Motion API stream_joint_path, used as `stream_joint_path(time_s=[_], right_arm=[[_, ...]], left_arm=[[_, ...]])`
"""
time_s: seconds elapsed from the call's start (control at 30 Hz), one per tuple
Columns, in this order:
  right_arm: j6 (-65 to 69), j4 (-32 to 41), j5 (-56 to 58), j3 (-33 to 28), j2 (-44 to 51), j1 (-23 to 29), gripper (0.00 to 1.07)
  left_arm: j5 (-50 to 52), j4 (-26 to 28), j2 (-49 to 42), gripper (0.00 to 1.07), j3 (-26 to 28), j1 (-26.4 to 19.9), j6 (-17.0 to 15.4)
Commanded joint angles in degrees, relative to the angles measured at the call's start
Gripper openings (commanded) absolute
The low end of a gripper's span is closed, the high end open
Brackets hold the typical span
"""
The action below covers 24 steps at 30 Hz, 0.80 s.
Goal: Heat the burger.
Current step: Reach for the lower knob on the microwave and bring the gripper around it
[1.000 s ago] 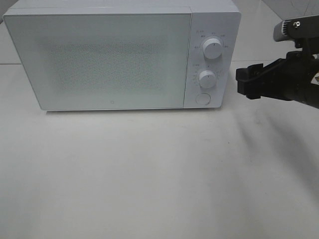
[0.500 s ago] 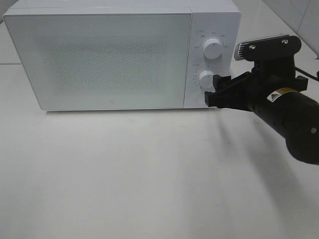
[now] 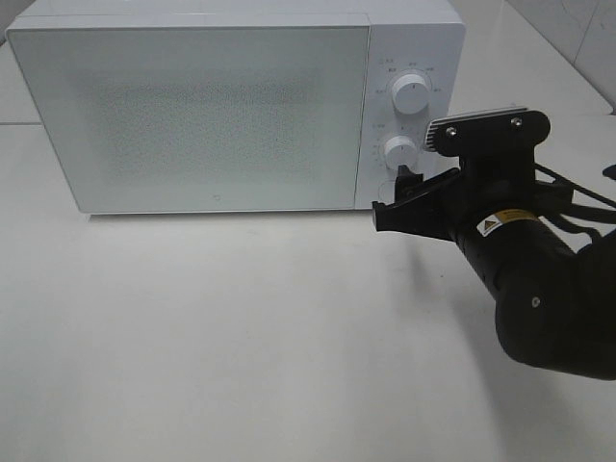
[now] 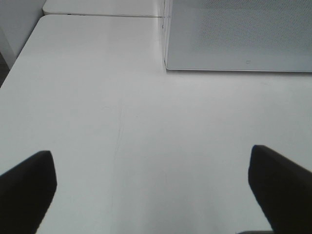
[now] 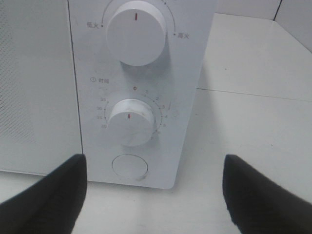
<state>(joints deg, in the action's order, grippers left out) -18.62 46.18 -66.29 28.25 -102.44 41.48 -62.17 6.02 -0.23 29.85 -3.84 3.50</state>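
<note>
Table (image 3: pixel 241 337): one, white, bare under both grippers. Microwave (image 3: pixel 192 106): one, white, straight ahead of the right gripper (image 3: pixel 393 199). Its door (image 3: pixel 115 58) is shut and frosted, so contents can't be seen. The burger shows in no view; can't tell if it is inside.

Right gripper: jaws spread wide, holding nothing. It sits low and close to the microwave's control panel (image 5: pixel 187 97), the two black fingers (image 5: pixel 46 195) standing either side of the panel's bottom end. Can't tell whether either finger touches the panel.

Left gripper (image 4: pixel 151 161): jaws fully spread, holding nothing, over bare table. The microwave's door-side corner is well ahead of it and nearly in line with its middle.

Knobs: two, white and round, both above the right gripper's fingers.
- Upper knob (image 5: pixel 136 31): red mark points straight up.
- Lower knob (image 5: pixel 130 122): red mark points at 0 on the numbered dial.

Round button (image 5: pixel 129 166): one, white, just ahead of the right gripper, between its fingers and nearer one of them.
</note>
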Motion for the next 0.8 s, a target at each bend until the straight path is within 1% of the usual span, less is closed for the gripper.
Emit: stream_joint_path(time_s=[0.03,0.07,0.13,0.23,0.3,0.4,0.47,0.8], right_arm=[[0.2,1.9,-2.6,0.6,-1.4,1.0,0.75],[0.2,1.9,-2.6,0.6,-1.4,1.0,0.75],[0.2,2.1,-2.6,2.6,-3.2,1.0,0.75],[0.2,2.0,-2.6,3.3,-3.7,1.0,0.75],[0.2,2.0,-2.9,5.4,-5.0,1.0,0.75],[0.2,2.0,-2.9,6.1,-5.6,1.0,0.75],[0.2,1.8,-3.0,8.0,-6.6,1.0,0.75],[0.5,1.8,-3.0,11.7,-10.1,0.9,0.75]], left_arm=[[0.7,0.3,-1.0,1.00,-0.2,0.0,-0.2],[0.7,0.3,-1.0,1.00,-0.2,0.0,-0.2],[0.7,0.3,-1.0,1.00,-0.2,0.0,-0.2],[0.7,0.3,-1.0,1.00,-0.2,0.0,-0.2],[0.7,0.3,-1.0,1.00,-0.2,0.0,-0.2],[0.7,0.3,-1.0,1.00,-0.2,0.0,-0.2],[0.7,0.3,-0.9,1.00,-0.2,0.0,-0.2],[0.7,0.3,-0.9,1.00,-0.2,0.0,-0.2]])
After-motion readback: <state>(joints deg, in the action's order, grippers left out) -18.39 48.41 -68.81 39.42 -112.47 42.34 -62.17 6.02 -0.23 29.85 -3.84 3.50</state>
